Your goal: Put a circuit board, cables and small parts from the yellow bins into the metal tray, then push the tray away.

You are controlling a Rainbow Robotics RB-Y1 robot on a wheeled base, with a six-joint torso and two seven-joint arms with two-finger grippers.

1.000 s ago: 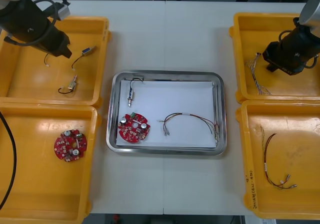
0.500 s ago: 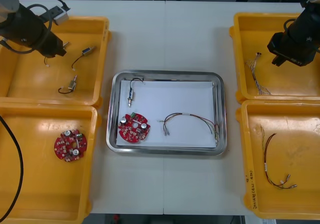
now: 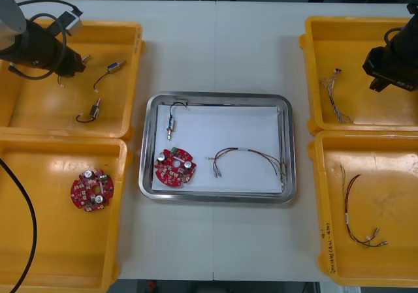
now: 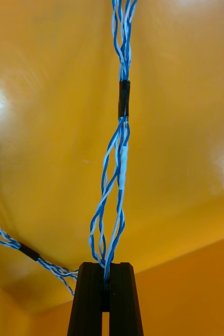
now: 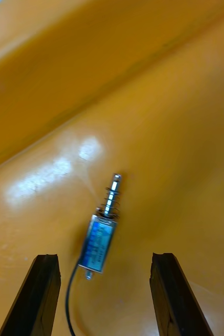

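The metal tray (image 3: 219, 98) sits at the centre of the bench (image 3: 215, 45) and is lined white inside. It contains a round red circuit board (image 3: 174, 167) in its near left corner, a small metal part (image 3: 171, 126) with a black lead in its far left corner, and a thin reddish cable (image 3: 247, 156) curved across its near right half. Two yellow bins stand at each side, apart from the tray. In the far right bin (image 3: 346, 38), the right gripper (image 4: 106, 269) is closed on a twisted blue and white cable (image 4: 119, 157). The strands are pinched between the fingertips and run away from them over the bin floor. A second twisted cable (image 4: 22, 251) lies on that floor to one side. The near right bin (image 3: 398, 175) holds a loose cable (image 3: 356, 215). Over the far left bin (image 3: 32, 113), the left gripper (image 5: 105, 260) is fully open and holds nothing. A blue-bodied metal part (image 5: 98, 239) lies on the bin floor in line with the gap between the fingers, touching neither. The front view shows a far metal part (image 3: 116, 66) and a near metal part (image 3: 95, 109) in this bin, each with a black lead. The near left bin (image 3: 59, 254) holds a second circuit board (image 3: 92, 190).
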